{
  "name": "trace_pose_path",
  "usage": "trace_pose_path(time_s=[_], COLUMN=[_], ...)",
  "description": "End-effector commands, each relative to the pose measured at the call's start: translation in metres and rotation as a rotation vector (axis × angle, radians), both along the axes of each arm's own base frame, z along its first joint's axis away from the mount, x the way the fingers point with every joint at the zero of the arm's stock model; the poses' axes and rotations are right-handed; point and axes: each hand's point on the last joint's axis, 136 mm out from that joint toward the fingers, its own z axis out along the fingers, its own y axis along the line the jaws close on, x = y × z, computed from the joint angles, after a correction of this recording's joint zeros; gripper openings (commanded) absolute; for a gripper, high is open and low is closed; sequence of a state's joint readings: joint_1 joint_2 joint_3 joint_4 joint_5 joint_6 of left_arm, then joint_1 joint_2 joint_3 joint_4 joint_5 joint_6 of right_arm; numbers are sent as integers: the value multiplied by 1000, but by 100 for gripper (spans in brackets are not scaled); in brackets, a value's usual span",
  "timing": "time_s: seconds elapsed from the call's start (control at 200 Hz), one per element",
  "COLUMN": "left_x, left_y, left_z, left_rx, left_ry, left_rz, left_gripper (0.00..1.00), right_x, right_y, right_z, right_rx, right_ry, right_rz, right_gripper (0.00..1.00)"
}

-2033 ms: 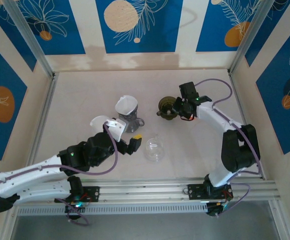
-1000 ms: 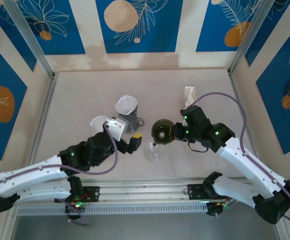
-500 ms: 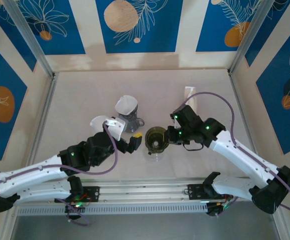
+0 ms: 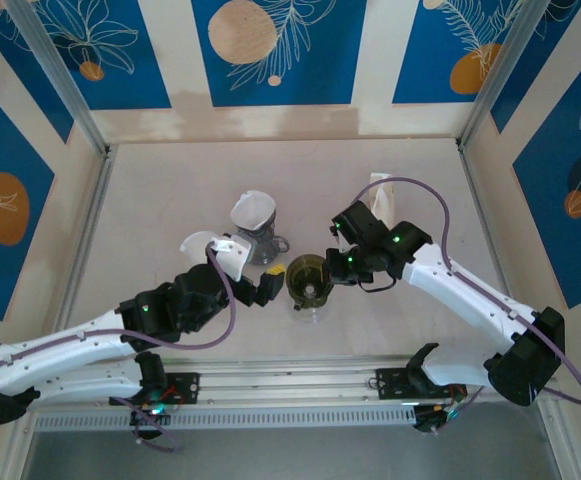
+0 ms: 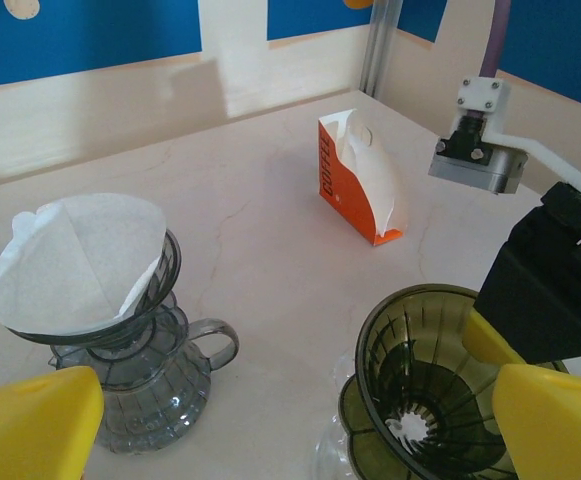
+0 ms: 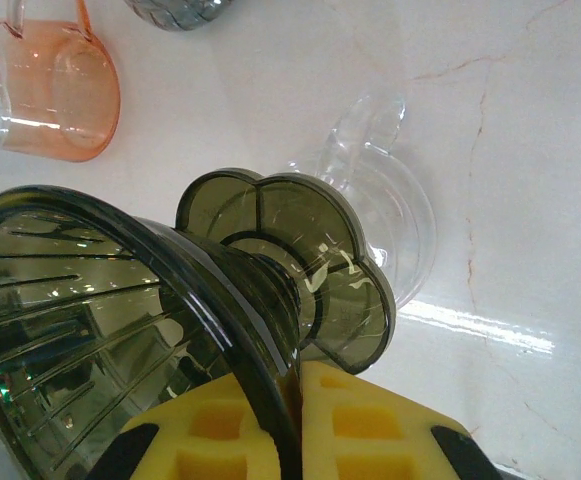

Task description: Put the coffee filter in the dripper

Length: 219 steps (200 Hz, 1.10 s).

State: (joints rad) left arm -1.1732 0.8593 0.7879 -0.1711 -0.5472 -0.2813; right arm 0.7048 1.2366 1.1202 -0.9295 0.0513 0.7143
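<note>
My right gripper (image 4: 337, 268) (image 6: 292, 388) is shut on the rim of the dark green dripper (image 4: 310, 279) (image 6: 110, 290) (image 5: 432, 372), one yellow pad on each side of the wall. The dripper hangs tilted just above a clear glass carafe (image 4: 316, 308) (image 6: 395, 215). It holds no paper. A white coffee filter (image 4: 253, 209) (image 5: 75, 262) sits in a second, grey dripper on a grey glass server (image 5: 135, 385). My left gripper (image 4: 269, 281) (image 5: 290, 445) is open between the server and the green dripper, with nothing in it.
An orange filter box (image 5: 355, 185) (image 4: 380, 190) stands behind the right arm. An orange-tinted cup (image 6: 62, 88) lies near the carafe. Side walls and metal posts enclose the table (image 4: 170, 190).
The right arm has carried the green dripper from the back of the table forward and left, to just over the clear carafe. The left arm has not moved.
</note>
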Motion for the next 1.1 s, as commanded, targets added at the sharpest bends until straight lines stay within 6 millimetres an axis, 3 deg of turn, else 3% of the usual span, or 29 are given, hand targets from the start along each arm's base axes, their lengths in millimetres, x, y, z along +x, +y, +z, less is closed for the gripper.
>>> trace_pose_path(time_s=[0.0,0.745,0.815,1.03,1.09], left_x=[4,4,4,4,4], left_y=[3,3,3,3,3], left_z=[2,0,0,0,0], left_rx=[-9,-4,-5,-6,-6], left_ry=[-14,-14,-14,-11,-11], left_rz=[25,27,27,23,23], left_gripper=[100,100,100,100,100], right_x=[-2,-2,-3,-2,-2], right_y=[4,1,1,-2,-4], right_z=[3,-16,-17,-15,-13], right_rx=[20,-4,-5,-7,-12], right_ry=[7,41,45,36,25], right_rz=[20,8,4,-7,-12], right_gripper=[0,2,8,46,51])
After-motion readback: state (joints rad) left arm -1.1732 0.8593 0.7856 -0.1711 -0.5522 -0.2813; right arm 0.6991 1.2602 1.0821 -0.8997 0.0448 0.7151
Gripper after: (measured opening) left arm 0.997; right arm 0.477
